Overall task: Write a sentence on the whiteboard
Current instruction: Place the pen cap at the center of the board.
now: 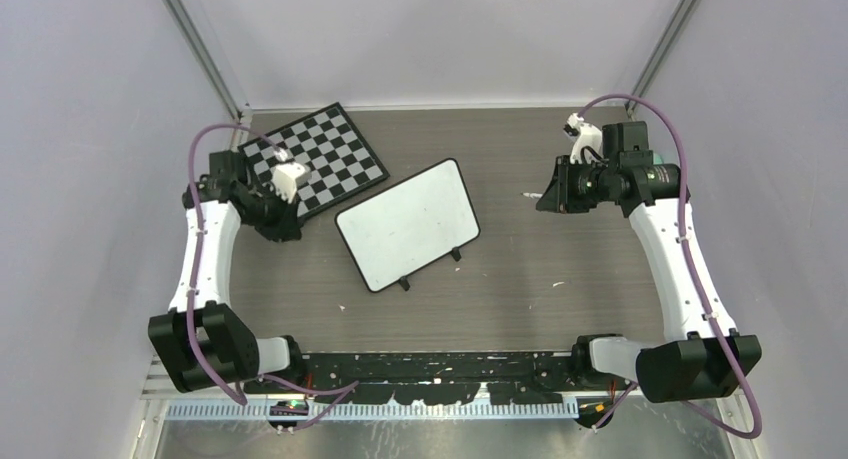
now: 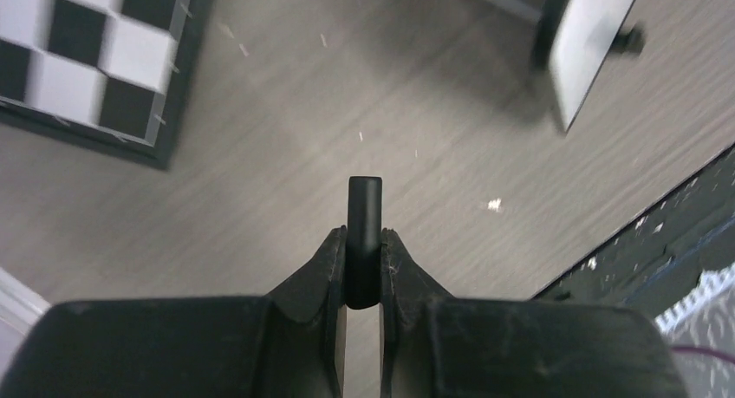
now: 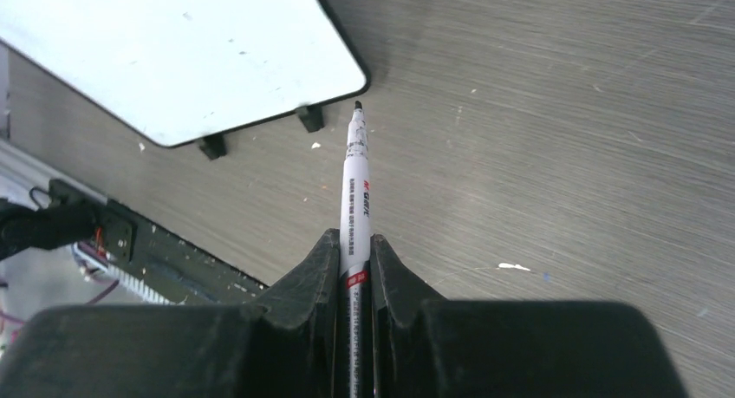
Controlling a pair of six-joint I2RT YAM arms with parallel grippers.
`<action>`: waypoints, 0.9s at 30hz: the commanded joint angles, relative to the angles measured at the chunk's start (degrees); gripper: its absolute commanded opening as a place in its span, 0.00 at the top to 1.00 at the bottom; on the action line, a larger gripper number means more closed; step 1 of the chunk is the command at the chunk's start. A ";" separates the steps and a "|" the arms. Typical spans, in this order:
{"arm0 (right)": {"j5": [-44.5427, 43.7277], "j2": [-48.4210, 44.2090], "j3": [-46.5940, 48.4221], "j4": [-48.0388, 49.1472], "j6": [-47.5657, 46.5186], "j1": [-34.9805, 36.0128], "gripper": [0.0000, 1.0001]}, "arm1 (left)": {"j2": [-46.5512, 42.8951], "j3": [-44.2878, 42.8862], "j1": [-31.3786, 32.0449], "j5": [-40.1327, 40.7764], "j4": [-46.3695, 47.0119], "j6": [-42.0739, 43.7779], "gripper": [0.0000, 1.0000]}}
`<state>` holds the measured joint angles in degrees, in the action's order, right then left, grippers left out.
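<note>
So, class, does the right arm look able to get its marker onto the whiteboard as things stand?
Probably yes: the right gripper holds the marker tip-out, and only bare table lies between it and the blank whiteboard.

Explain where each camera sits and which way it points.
Top: above and behind, looking down on table, whiteboard, chessboard; left arm and right arm show whole.
Left wrist: rides that arm, looking down at the table past the left gripper, shut on a black cap.
Right wrist: looks past the right gripper along its marker toward the whiteboard's corner.
All three show the whiteboard.
</note>
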<state>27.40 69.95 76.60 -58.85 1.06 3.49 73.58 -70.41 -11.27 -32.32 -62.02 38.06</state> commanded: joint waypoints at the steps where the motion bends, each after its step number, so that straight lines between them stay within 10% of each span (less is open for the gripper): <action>1: -5.10 -3.11 -1.38 5.83 4.54 -0.30 1.00 | 0.51 7.55 -0.35 8.18 0.98 7.56 1.00; 27: 8.94 -5.07 -7.93 17.31 6.62 1.30 1.00 | 9.17 22.62 4.66 16.88 12.46 6.36 0.76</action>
<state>33.71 64.97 69.78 -46.30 6.66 4.12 82.21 -47.68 -6.96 -13.91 -50.24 43.99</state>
